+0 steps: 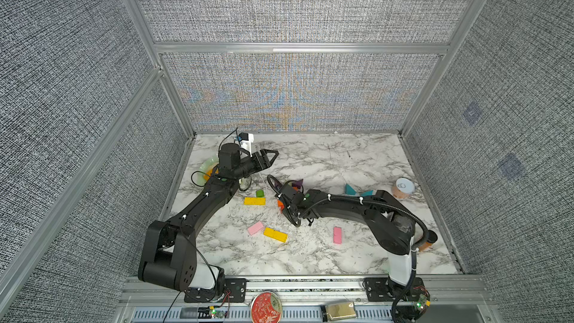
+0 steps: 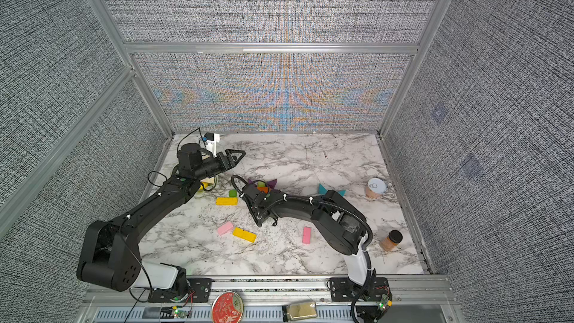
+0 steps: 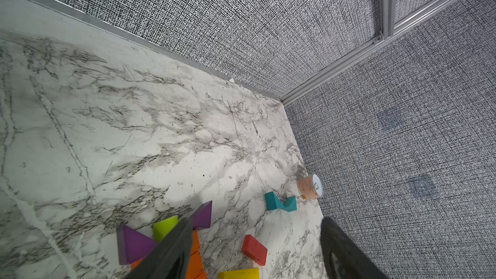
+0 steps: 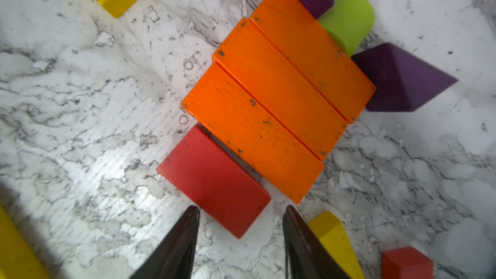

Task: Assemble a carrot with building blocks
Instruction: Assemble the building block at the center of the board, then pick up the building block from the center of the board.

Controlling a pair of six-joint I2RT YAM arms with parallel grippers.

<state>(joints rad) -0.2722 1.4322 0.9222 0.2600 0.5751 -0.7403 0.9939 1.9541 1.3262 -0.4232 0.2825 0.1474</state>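
Centrally on the marble table (image 1: 357, 156), three orange bars (image 4: 268, 95) lie side by side with their long faces touching. A red bar (image 4: 214, 181) lies just beside the last of them. The right end effector (image 4: 241, 210) is over the red bar's near end. Its fingers are apart, one tip just beside the bar's edge and the other clear of it, and they clamp nothing. On the far side of the orange bars a green stub (image 4: 349, 20) sits between two purple triangles (image 4: 402, 79), close against the row.

The left end effector (image 1: 269, 157) hangs above the back left of the table, well apart from the blocks. In the left wrist view its fingers (image 3: 171, 250) are spread wide with nothing between them.

Only the right wrist view shows the row whole. In both top views the right arm covers most of it, leaving slivers of orange, green and purple. The top views alone show two pink bars (image 1: 255, 228) toward the front and an amber jar (image 2: 392, 240) near the right arm's base. The left wrist view shows two teal triangles (image 3: 280, 202) touching each other near a can (image 3: 310, 187). In the top views the arm partly hides them.
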